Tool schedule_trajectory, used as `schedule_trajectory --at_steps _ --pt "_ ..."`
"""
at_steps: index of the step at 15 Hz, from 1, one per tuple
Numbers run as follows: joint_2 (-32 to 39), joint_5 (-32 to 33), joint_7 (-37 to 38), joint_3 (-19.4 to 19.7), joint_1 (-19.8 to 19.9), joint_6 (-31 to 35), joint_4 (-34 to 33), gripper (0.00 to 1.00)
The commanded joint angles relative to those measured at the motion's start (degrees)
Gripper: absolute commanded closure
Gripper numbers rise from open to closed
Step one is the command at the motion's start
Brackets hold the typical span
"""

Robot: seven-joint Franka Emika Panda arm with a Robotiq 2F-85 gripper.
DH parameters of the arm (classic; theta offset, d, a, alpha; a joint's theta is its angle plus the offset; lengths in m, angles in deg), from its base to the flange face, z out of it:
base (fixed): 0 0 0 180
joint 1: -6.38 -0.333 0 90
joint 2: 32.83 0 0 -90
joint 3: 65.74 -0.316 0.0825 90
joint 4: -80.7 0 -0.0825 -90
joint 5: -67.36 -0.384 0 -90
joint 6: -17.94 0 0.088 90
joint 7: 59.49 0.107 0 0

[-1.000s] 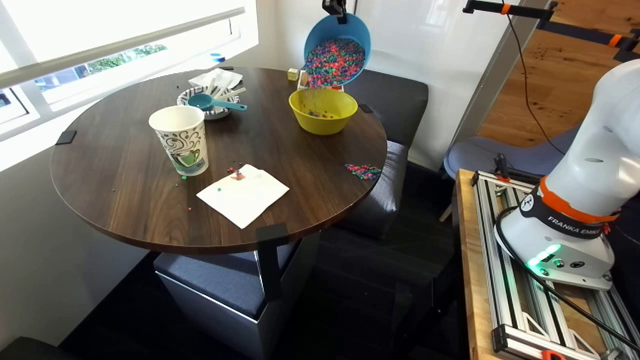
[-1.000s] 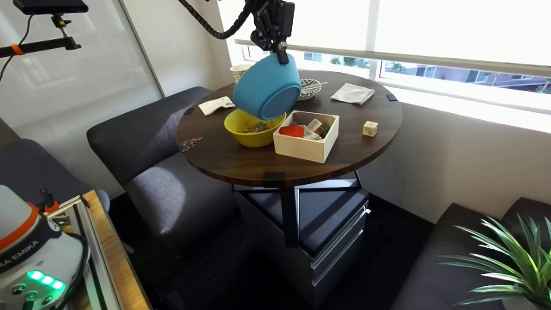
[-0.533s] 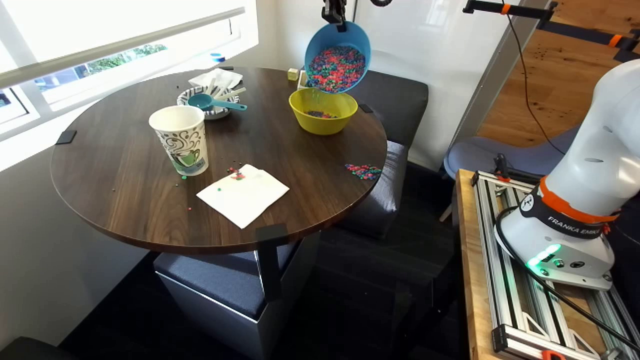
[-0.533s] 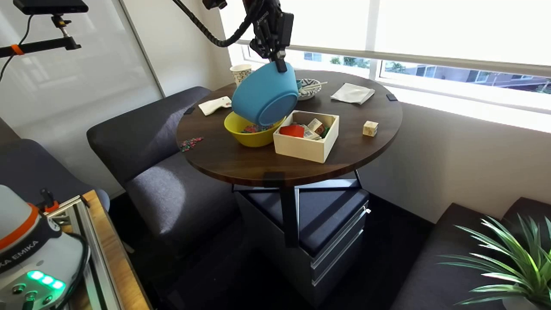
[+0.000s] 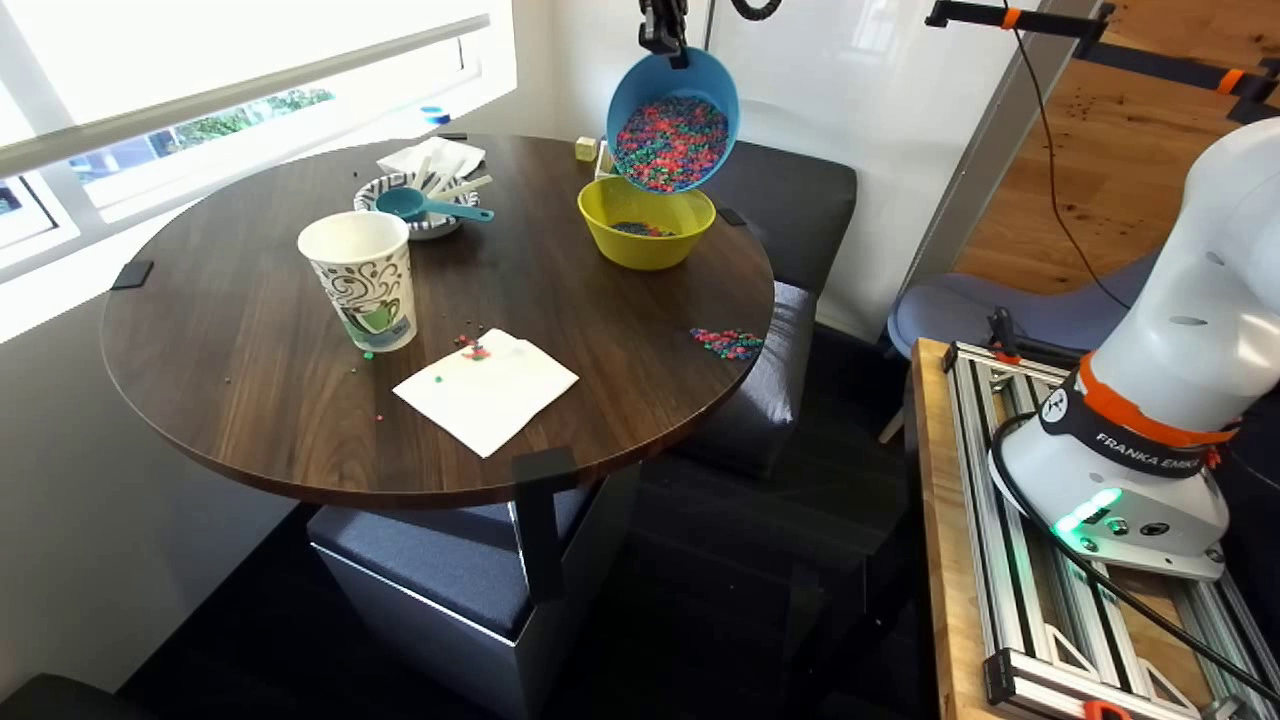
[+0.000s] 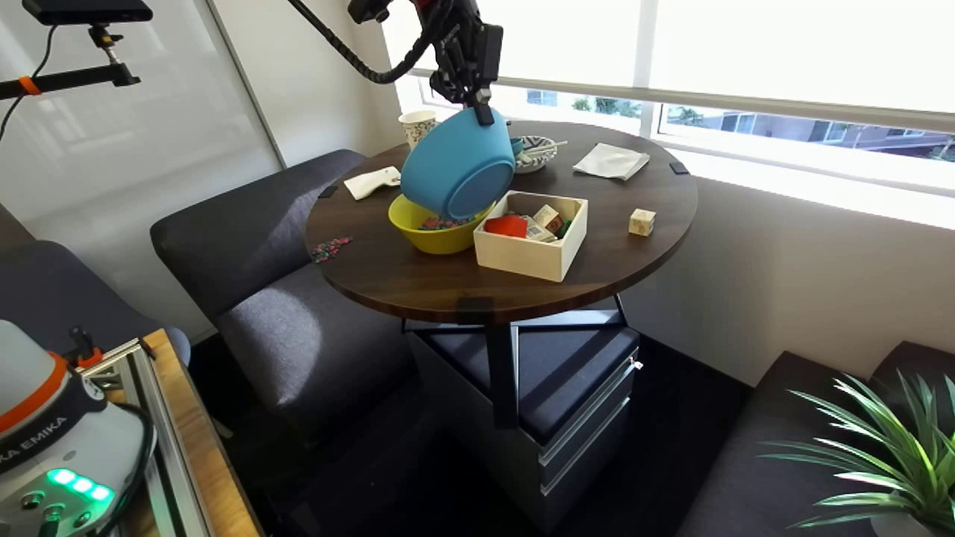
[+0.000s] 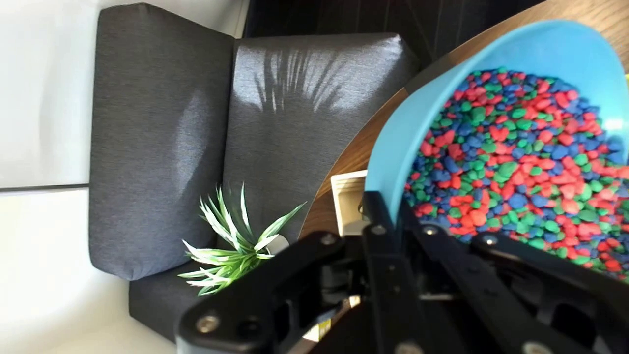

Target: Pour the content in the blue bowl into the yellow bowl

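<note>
The blue bowl point(image 5: 628, 100) is tilted just above the yellow bowl point(image 5: 650, 252) in both exterior views point(image 6: 451, 156). My gripper point(image 6: 483, 115) is shut on the blue bowl's upper rim. In the wrist view the two fingers of the gripper point(image 7: 390, 209) stand on either side of the rim. A large heap of the content point(image 5: 672, 145), red, blue and green bits, lies in the blue bowl and fills much of the wrist view point(image 7: 516, 172). A smaller layer of bits lies in the yellow bowl, partly hidden behind the blue bowl in an exterior view point(image 6: 433, 242).
A wooden box point(image 6: 518, 257) with blocks stands close beside the yellow bowl. A wooden cube point(image 6: 642, 222), a paper cup point(image 5: 365, 285), a patterned dish point(image 5: 435, 230) with a teal scoop point(image 5: 430, 205) and napkins point(image 5: 490, 400) are on the round table. Spilled bits point(image 5: 728, 343) lie near its edge.
My gripper and the blue bowl have come down closer to the yellow bowl. Bits fell from the bowl's lower rim earlier; no falling stream shows now. More bits lie in the yellow bowl.
</note>
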Motion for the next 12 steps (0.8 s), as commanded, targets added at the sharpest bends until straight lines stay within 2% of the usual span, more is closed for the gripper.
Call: schedule_trajectory --at_steps 1,12 --pt "-1.5 5.3 2.3 -0.7 -1.5 -1.6 0.8 0.99" --pt "-1.8 13.9 5.4 -2.9 -3.9 -4.1 2.0 0.99"
